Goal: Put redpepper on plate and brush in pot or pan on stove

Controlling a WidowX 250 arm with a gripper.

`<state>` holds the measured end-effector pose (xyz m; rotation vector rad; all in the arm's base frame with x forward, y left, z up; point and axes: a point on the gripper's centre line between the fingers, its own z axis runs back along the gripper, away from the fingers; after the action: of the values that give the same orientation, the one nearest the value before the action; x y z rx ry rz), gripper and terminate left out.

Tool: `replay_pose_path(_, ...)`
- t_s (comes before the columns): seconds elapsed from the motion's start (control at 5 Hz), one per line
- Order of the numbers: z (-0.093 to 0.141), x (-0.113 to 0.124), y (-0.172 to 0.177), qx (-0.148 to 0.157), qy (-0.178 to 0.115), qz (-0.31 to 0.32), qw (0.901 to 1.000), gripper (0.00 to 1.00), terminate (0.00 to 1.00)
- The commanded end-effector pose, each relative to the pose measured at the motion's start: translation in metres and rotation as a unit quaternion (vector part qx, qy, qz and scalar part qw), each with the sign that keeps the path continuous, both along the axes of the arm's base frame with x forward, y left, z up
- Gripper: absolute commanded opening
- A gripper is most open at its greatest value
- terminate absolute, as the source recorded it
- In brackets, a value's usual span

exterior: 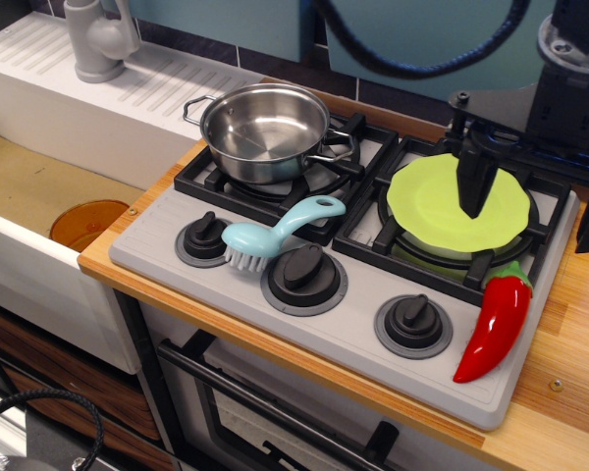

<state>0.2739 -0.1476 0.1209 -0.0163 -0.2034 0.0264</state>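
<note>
Black gripper (535, 201) spread wide, holding nothing, above stove's right edge | redpepper (495, 326) on stove (353, 329) edge

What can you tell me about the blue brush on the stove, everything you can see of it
The brush is light blue, glossy plastic, with a curved handle ending in a loop and a round head carrying white bristles. It lies on its side on the grey stove, head toward the front between the left and middle knobs, bristles pointing down and forward. The handle runs back and right, its loop resting over the edge of the left burner grate, in front of the pot. Nothing grips it.
</note>
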Motion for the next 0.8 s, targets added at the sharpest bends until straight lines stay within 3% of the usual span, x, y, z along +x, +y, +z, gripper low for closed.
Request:
replay_pose_path(0.0, 0.0, 0.0, 0.0, 0.0, 0.0, 0.0, 1.0, 1.0, 0.0)
replay_pose_path(0.6, -0.046, 0.015, -0.016, 0.03, -0.041, 0.018, 0.9986, 1.0, 0.0)
